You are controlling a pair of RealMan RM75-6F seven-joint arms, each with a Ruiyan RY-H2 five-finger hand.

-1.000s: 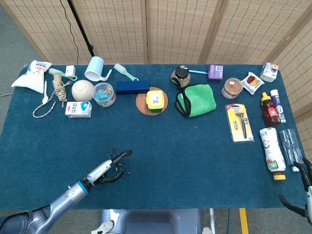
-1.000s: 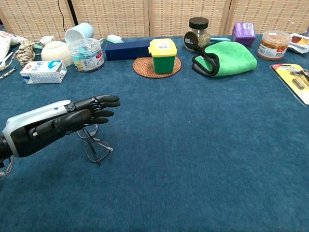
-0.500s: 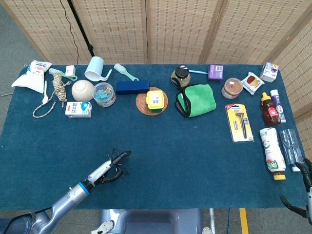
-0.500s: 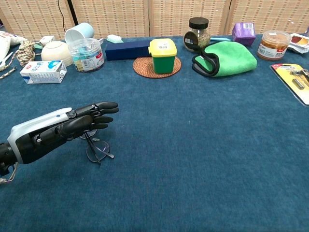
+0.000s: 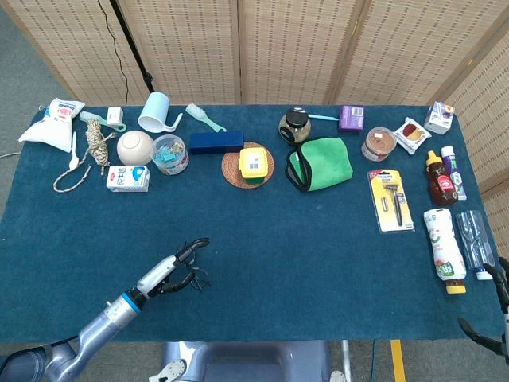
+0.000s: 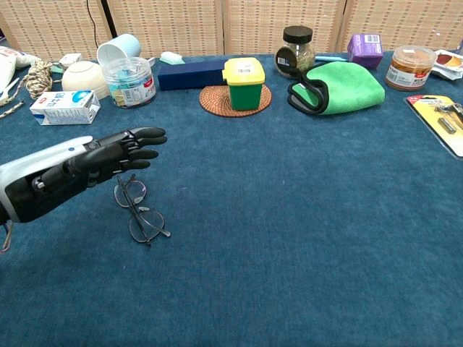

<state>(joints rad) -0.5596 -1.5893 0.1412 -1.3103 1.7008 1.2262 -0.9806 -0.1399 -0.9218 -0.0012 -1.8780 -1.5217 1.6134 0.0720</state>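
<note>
The left hand hangs in the left middle of the chest view with its dark fingers stretched forward and slightly apart, holding nothing. Just beneath and a little to the left of its fingertips lie the glasses, folded on the blue bench, lenses down on the cloth, apart from the hand as far as this view shows. In the head view the same hand sits in the lower left of the frame, and the thin dark frame of the glasses shows just right of it. The flat, outstretched pose looks like a hand poised above a low, thin thing rather than one closing on it; a wire frame lying flat leaves little to grip, so I judge any grasp would have to come from above with the fingertips.

The right hand shows only at the lower right edge of the head view, a few dark fingers off the bench corner; whether it is spread or curled I cannot tell.

Everything else is ranged along the top of the frame, well apart from the glasses: a milk carton, a clear tub, a yellow box on a woven coaster, and a folded green cloth
</note>
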